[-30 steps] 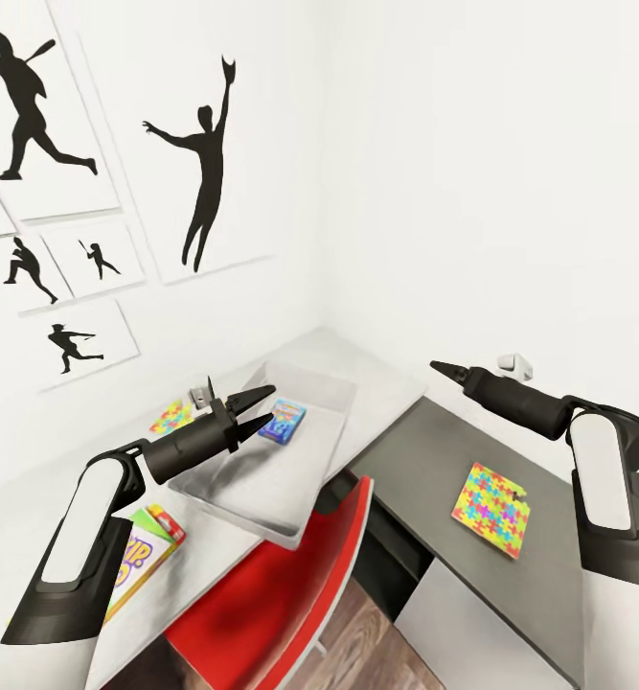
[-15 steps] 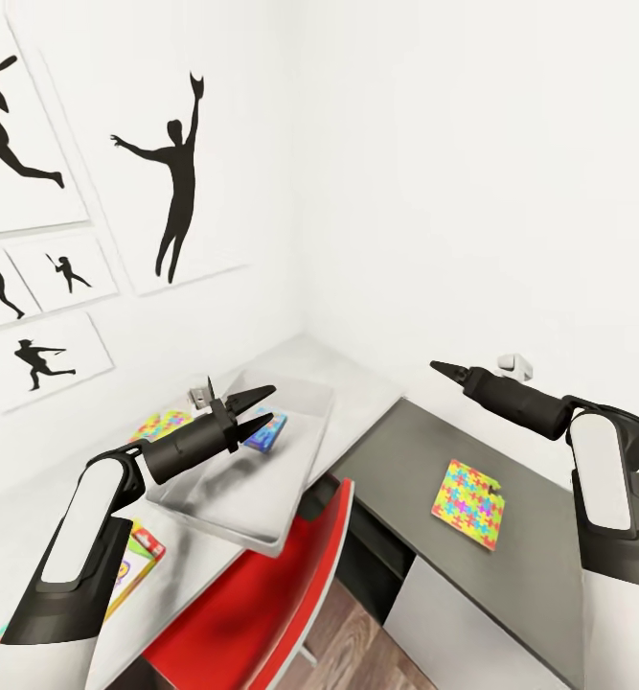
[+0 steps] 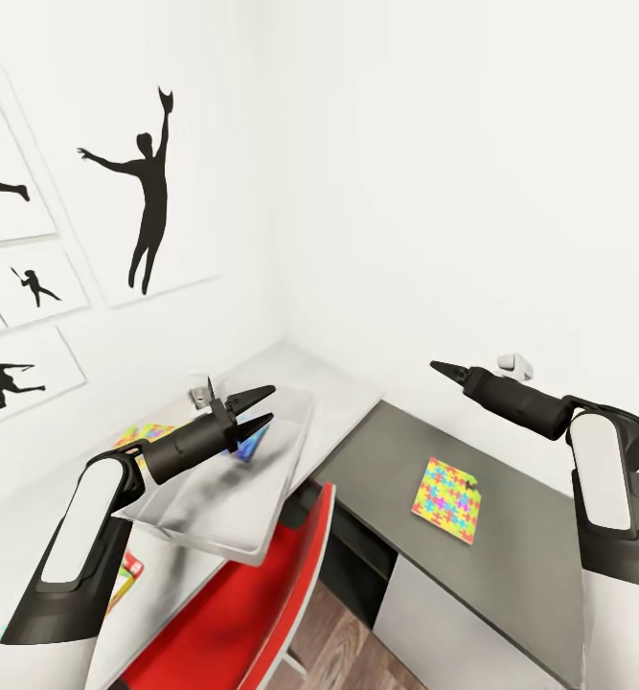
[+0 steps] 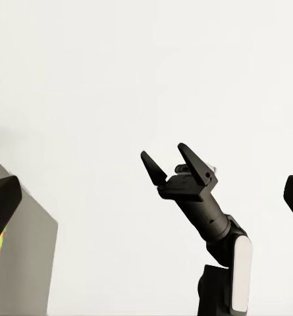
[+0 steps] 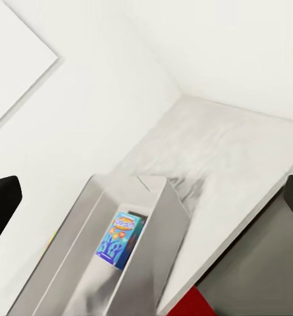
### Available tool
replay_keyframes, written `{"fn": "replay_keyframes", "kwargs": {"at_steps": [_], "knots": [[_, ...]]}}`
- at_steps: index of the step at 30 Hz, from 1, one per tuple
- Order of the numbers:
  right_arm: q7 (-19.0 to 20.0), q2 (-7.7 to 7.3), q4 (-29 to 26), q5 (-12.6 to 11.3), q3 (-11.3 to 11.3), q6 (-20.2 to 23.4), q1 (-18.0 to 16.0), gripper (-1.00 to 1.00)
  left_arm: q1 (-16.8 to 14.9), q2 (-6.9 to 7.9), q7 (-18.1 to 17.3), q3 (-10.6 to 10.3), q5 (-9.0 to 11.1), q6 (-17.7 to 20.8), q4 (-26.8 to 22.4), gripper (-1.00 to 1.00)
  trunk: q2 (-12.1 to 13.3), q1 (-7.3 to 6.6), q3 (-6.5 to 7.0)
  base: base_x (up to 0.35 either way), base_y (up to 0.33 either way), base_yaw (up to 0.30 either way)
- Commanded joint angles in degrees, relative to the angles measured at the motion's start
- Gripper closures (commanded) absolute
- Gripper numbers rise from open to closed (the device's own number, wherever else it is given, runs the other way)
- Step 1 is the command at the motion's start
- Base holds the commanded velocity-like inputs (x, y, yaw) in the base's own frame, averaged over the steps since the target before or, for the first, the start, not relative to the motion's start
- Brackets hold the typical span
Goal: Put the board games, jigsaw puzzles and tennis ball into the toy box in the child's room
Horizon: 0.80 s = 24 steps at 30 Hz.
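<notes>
The view has swung right; things did not move. The left gripper [image 3: 252, 406] and right gripper [image 4: 173, 164] hang open, holding nothing, above the worktop [image 3: 539, 537].

Bench in a wall corner, toy box on its higher part, one jigsaw on the lower part.

The toy box [image 3: 225, 494] sat on the left, higher part of the bench [image 3: 333, 388], with a small board game [image 5: 120, 238] lying inside it near its far end. A jigsaw puzzle [image 3: 445, 486] lay flat on the lower section to the right. Another jigsaw puzzle [image 3: 135, 437] lay left of the toy box, by the wall. A chair [image 3: 252, 613] stood before the bench, its back just in front of the toy box. The left pincer [image 3: 256, 407] hung over the toy box; the right pincer [image 3: 437, 366] hung above the lower section.
</notes>
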Motion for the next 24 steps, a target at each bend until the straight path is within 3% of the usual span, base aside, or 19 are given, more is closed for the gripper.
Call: {"fn": "replay_keyframes", "kwargs": {"at_steps": [1,24], "knots": [[0.59,0.01,0.0,0.57,-0.07,0.26,-0.07,-1.0,-0.05,0.01,-0.38,0.08,-0.4,0.22,0.0,-1.0,-0.11,0.04,-0.02,0.0,0.0,-0.156],[0.59,0.02,0.0,0.58,-0.07,0.26,-0.07,-1.0,0.04,0.14,-0.56,0.45,-0.34,0.22,0.0,-1.0,-0.11,0.04,2.09,0.0,0.0,-0.156]]}}
